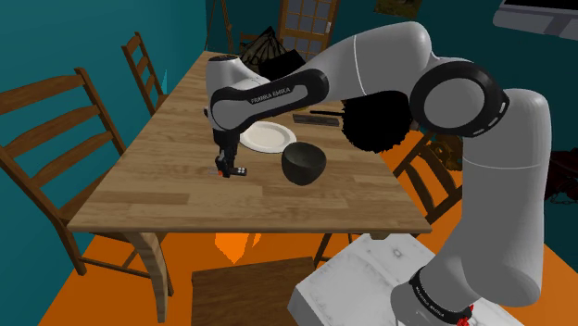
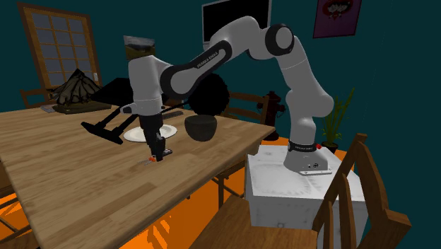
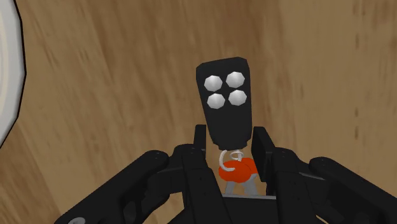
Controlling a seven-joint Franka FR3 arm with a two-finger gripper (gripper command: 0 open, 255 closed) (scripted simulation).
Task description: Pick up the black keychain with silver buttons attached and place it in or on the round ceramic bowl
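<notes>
Reading the shoulder view from its left, just past the wooden chair (image 1: 46, 95) your tool (image 1: 224, 169) is down at the surface (image 1: 148, 185). The black keychain (image 3: 226, 102) lies on the wood directly beneath it.

In the wrist view the two fingers (image 3: 197, 149) stand only a little apart, one set close against each side of the fob's narrow end. The four silver buttons lie beyond them, and the ring and orange tag (image 3: 236, 170) sit back between them. I judge that you have the fob clasped, though it is not yet off the wood. The step in hand is therefore the grasp, about complete, and the carry has not begun.

To the right of the tool and a little farther back sits the white plate (image 1: 267, 137). Right again, near the keychain but apart from it, the dark round bowl (image 1: 304, 162) stands upright with its mouth open.

Your next move calls for a straight lift, high enough for the hanging tag to clear the bowl's rim. Then make a short travel toward the shoulder view's right until you are over the bowl, and release. Mind the grip: you hold the fob by its narrow end, so it may swing or slip as you rise.
</notes>
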